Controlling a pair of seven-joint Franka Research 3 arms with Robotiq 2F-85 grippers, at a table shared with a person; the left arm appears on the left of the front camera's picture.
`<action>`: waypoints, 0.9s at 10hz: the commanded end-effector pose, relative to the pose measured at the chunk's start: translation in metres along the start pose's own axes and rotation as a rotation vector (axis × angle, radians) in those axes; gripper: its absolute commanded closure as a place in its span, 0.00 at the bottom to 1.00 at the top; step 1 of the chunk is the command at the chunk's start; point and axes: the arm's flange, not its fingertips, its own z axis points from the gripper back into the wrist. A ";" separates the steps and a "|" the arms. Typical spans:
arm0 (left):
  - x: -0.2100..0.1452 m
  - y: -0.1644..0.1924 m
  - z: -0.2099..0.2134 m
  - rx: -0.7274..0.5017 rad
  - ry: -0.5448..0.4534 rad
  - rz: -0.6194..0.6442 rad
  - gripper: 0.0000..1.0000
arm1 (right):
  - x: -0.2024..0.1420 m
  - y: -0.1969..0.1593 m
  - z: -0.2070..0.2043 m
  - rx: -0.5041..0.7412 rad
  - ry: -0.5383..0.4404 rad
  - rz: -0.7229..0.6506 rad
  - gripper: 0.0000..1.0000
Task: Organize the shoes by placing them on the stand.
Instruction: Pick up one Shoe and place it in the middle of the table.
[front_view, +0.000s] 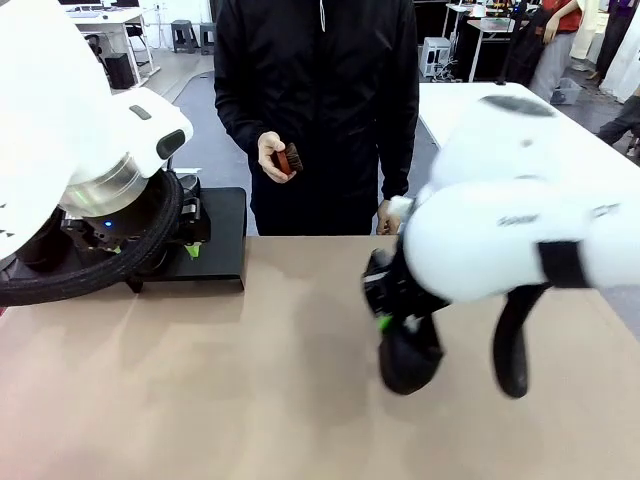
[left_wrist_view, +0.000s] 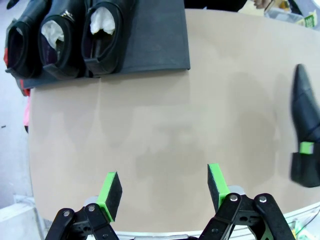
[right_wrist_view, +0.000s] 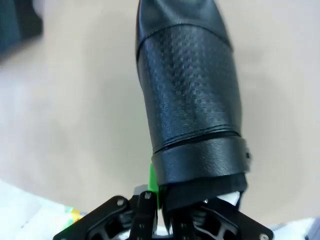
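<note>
The right gripper (front_view: 392, 322) is clamped on the rim of a black dress shoe (right_wrist_view: 187, 100), well right of the stand (left_wrist_view: 150, 42), so it can go beside the three shoes (left_wrist_view: 65, 37) there. The left gripper (left_wrist_view: 165, 192) hangs wide open, empty.

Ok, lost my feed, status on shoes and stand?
Left gripper open, idle. Right gripper shut on fourth shoe. Three shoes on stand; free panel beside them. Person's hand holds brush.
</note>
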 end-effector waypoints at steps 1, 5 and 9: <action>0.001 0.000 0.001 0.003 0.003 0.018 0.11 | 0.013 0.009 -0.023 0.006 0.013 0.012 1.00; 0.001 0.000 0.001 0.003 0.003 0.018 0.11 | -0.006 0.012 -0.051 0.003 -0.049 -0.009 1.00; 0.001 0.000 0.001 0.003 0.003 0.018 0.11 | -0.006 0.011 -0.049 0.012 -0.012 0.019 0.56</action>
